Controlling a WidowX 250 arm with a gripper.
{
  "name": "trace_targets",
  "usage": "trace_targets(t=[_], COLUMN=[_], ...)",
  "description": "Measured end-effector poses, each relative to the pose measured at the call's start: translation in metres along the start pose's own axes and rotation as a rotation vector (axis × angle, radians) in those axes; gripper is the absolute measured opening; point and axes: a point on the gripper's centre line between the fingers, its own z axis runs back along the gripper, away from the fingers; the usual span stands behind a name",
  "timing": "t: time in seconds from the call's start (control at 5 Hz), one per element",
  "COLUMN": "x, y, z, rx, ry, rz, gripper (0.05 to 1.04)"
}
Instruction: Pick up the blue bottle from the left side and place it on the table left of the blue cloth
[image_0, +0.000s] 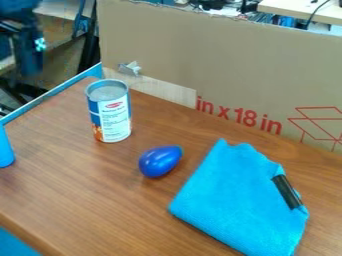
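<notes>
- Pincer (29, 61), upper left of the frame, nearest the can (110, 112); I cannot tell whether it is spread or pressed together.
- The can, upright left of centre, is a rigid cylinder; a high knock could tip it.
- The smooth egg (160, 161), mid-frame, could roll if nudged.
- The soft, nubby cloth (234, 200), lower right, could bunch if dragged, shifting the black stick (287, 192).

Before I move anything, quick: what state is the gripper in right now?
Gripper: at the upper left, beyond the table; whether it is open or closed, or holding anything, cannot be told.
</notes>
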Motion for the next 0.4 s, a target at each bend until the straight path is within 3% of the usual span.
trace_targets(t=[0.4], x=[0.001], y=[0.048], z=[-0.025], rx=[0.016], ry=[0.102], rz=[0.062], gripper=[1.009])
